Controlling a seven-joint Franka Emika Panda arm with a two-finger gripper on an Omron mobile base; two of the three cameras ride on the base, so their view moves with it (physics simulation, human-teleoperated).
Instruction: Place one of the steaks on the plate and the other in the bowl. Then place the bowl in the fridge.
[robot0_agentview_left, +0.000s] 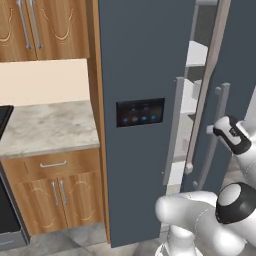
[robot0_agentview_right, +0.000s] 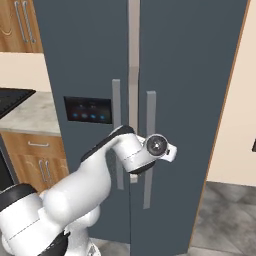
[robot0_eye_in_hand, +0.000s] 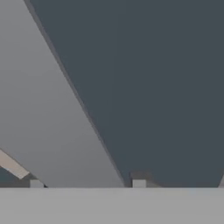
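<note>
Before the base: fridge (robot0_agentview_left: 142, 75), dark slate, two doors, grey handles.
Right door: ajar in the left base view, white shelves (robot0_agentview_left: 196, 52) in the gap.
Panel (robot0_agentview_left: 140, 112): black, blue lights, on the left door.
Arm: reaches up to the door handles (robot0_agentview_right: 150, 135), wrist right at them.
Tool: pressed near the door face; its opening cannot be told.
Countertop (robot0_agentview_left: 47, 127): marbled, left of the fridge.

Both base views face the fridge (robot0_agentview_left: 145, 75) from either side; hand view seemingly pressed close.
</note>
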